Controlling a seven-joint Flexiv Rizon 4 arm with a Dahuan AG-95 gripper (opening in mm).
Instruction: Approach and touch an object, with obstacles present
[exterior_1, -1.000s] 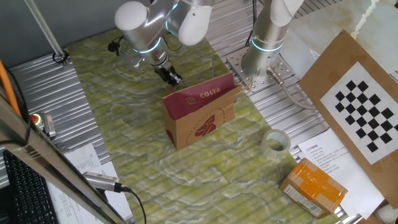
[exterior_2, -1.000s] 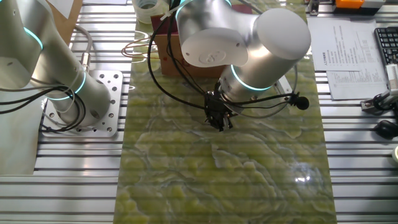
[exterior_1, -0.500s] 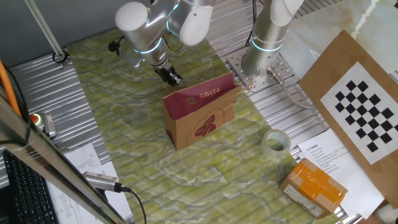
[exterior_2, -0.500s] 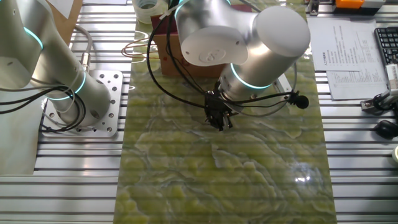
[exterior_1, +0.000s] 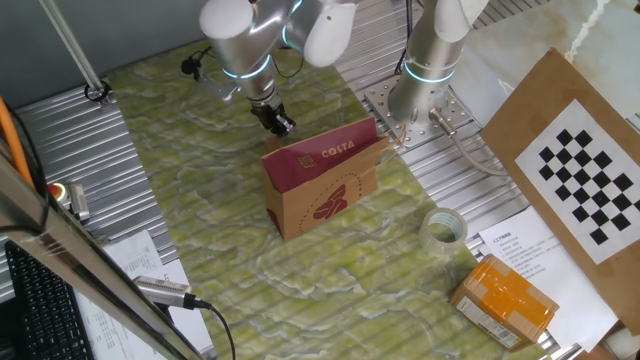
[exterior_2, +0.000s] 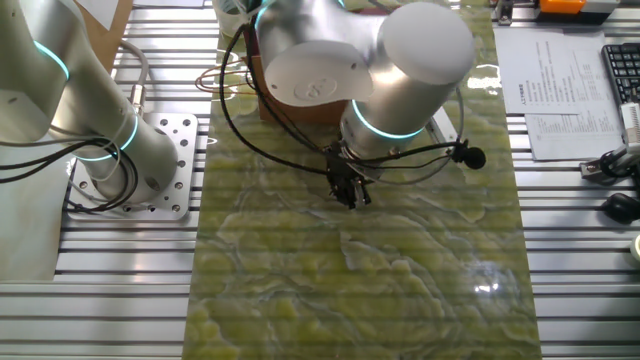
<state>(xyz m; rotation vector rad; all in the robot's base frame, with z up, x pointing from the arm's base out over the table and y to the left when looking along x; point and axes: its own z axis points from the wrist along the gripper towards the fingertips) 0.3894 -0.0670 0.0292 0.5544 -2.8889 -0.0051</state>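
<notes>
The hand (exterior_1: 279, 124), fingers apparently together and holding nothing, hangs just beyond the far top edge of the paper bag (exterior_1: 322, 180) standing mid-table (exterior_1: 180, 190), positioned to touch it while the tape roll (exterior_1: 442, 227) sits well apart.

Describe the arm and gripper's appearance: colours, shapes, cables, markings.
The arm is bulky, rounded and silver-white, with glowing cyan rings at its joints. Black cables loop around its wrist. The gripper is small and black, with two short fingers.

Ribbed metal table (exterior_1: 70, 140) — green marbled mat (exterior_1: 230, 290) on top.
</notes>
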